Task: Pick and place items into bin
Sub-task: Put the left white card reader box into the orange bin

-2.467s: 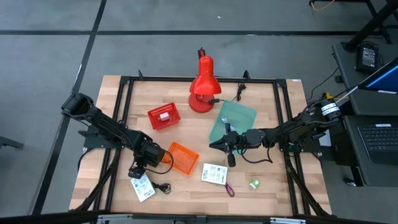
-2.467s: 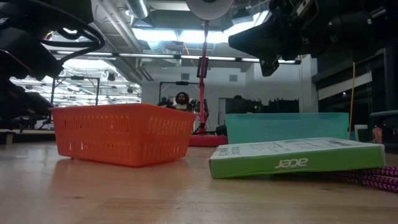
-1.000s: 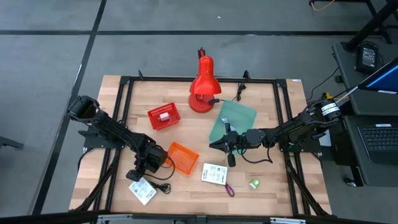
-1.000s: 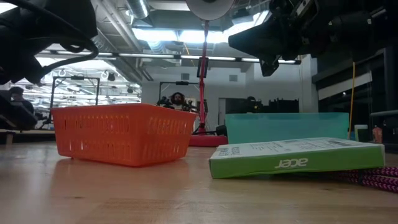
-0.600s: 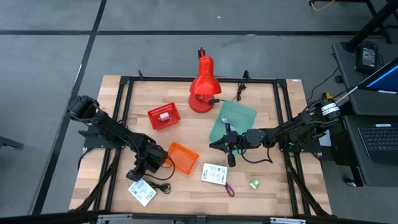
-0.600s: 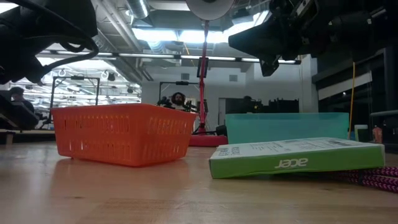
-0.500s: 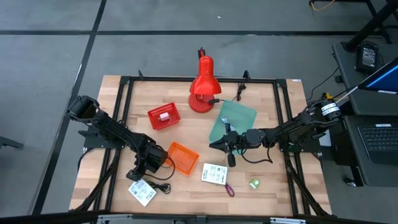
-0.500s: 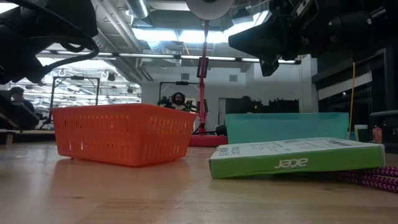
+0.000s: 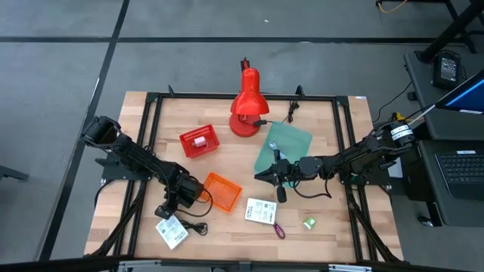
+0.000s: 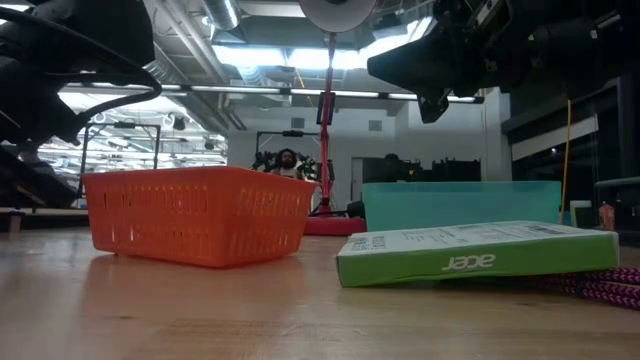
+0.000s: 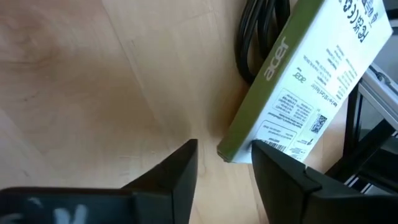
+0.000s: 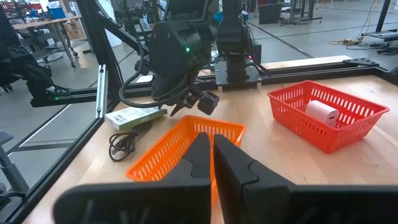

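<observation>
Dark and spread apart, the fingers of the left hand (image 11: 222, 171) hang just above the corner of a white printed card box (image 11: 305, 81) with a green edge, which lies flat on the table (image 11: 93, 81) near its front left corner. A black coiled cable (image 11: 256, 43) lies against the box's right side. In the high view this left hand (image 9: 169, 208) sits between the box (image 9: 172, 230) and the orange bin (image 9: 222, 191). The right hand (image 9: 269, 174) hovers over the middle of the table with its fingers pressed together, holding nothing. The second card box (image 9: 262, 211) lies below it, the purple strap (image 9: 278, 230) and small green piece (image 9: 308, 224) nearby. A small whitish item (image 9: 200, 140) rests inside the red bin (image 9: 208, 150).
</observation>
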Available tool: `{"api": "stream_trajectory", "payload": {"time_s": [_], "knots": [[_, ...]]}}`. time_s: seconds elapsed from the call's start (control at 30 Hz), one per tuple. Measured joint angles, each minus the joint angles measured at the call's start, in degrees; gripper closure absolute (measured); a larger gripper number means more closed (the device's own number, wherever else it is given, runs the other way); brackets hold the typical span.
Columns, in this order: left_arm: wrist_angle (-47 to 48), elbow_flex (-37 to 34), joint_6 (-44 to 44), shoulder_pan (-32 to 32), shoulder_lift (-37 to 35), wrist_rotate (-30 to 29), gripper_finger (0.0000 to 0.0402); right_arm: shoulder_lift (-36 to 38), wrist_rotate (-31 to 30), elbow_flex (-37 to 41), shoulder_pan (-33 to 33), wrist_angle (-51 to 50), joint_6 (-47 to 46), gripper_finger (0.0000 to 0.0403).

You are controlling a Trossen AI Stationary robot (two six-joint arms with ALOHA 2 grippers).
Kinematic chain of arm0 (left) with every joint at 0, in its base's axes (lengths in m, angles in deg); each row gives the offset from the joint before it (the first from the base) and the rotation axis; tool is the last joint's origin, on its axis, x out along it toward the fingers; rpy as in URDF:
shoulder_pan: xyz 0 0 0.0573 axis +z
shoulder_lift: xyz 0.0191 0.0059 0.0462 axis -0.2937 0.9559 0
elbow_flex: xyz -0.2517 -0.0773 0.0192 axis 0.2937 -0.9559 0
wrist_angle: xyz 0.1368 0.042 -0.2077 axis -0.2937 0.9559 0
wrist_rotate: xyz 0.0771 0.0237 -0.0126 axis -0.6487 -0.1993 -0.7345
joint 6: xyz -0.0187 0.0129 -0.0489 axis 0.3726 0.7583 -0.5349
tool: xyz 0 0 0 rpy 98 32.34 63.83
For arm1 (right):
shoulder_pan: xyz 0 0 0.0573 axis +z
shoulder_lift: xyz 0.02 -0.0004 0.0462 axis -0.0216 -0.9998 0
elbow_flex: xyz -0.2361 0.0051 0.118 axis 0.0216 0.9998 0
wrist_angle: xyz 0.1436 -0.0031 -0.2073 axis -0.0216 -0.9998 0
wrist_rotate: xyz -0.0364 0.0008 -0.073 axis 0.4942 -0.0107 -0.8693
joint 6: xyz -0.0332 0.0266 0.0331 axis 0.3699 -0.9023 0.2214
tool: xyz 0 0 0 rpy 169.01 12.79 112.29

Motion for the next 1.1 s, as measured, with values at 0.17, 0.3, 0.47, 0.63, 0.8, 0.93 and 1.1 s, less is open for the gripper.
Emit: {"api": "stream_trajectory", "payload": {"time_s": [0.17,0.3,0.47,0.63,0.8,0.93,1.1], "knots": [[-0.02,0.0,0.0,0.0,0.0,-0.02,0.0249,0.0,0.0,0.0,0.01,0.0,0.0,0.0398],[-0.02,0.0,0.01,0.0,0.0,-0.04,0.0254,0.0,0.0,0.0,0.02,0.0,0.0,0.0398],[-0.02,0.0,0.04,0.0,0.0,-0.07,0.026,0.0,0.0,0.0,0.01,0.0,0.0,0.0398],[-0.04,0.0,0.41,0.0,0.0,-0.26,0.0266,0.0,0.0,0.0,0.02,0.0,0.04,0.0398],[-0.04,0.0,0.61,0.0,0.0,-0.26,0.0274,0.0,0.0,0.0,0.0,0.0,0.06,0.0398],[-0.04,0.0,0.57,0.0,0.0,-0.28,0.0279,0.0,-3.24,0.0,-0.22,-0.09,-0.09,0.0398],[-0.11,0.0,-0.15,0.0,0.0,-0.31,0.0284,0.0,-4.5,0.0,-0.46,-0.33,1.75,0.0398]]}}
